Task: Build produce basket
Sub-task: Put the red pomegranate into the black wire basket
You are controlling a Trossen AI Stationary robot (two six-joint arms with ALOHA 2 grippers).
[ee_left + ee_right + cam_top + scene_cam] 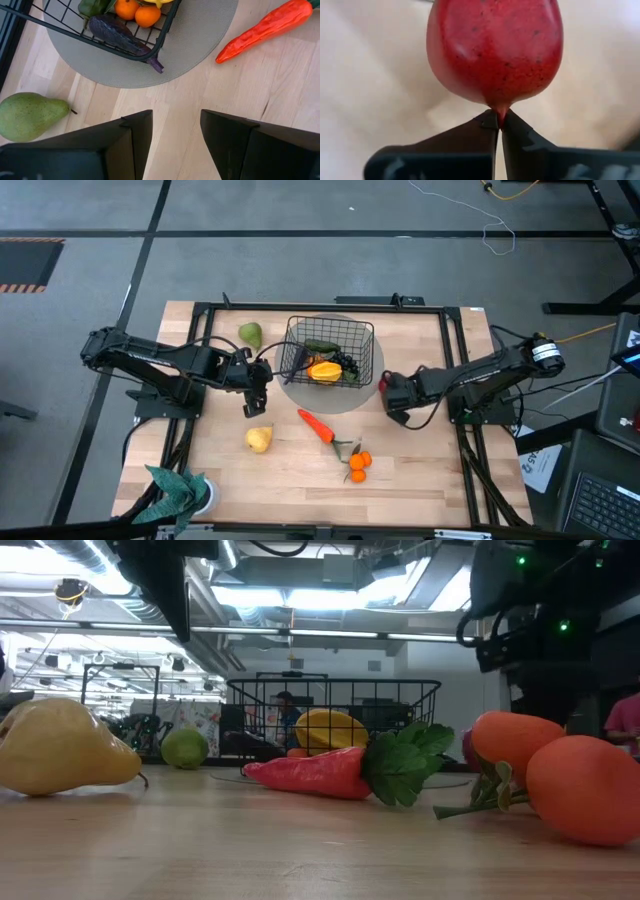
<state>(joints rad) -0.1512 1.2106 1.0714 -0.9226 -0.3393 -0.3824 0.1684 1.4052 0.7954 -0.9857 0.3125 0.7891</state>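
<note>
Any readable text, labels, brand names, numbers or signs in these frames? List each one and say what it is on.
None can be read.
White sheet off the table's right corner in the high view: dark print, too small to read.
Basket, carrot, green pear: no markings show.

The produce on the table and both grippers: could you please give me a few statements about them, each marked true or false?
1. The right gripper is shut on the tip of the red fruit. True.
2. The green pear lies inside the basket. False: it lies on the table, outside the basket on the left arm's side.
3. The left gripper is open and holds nothing. True.
4. The carrot is in the basket. False: it lies on the wood between the basket and the small oranges.
5. The yellow pear lies on the table near the left gripper. True.
</note>
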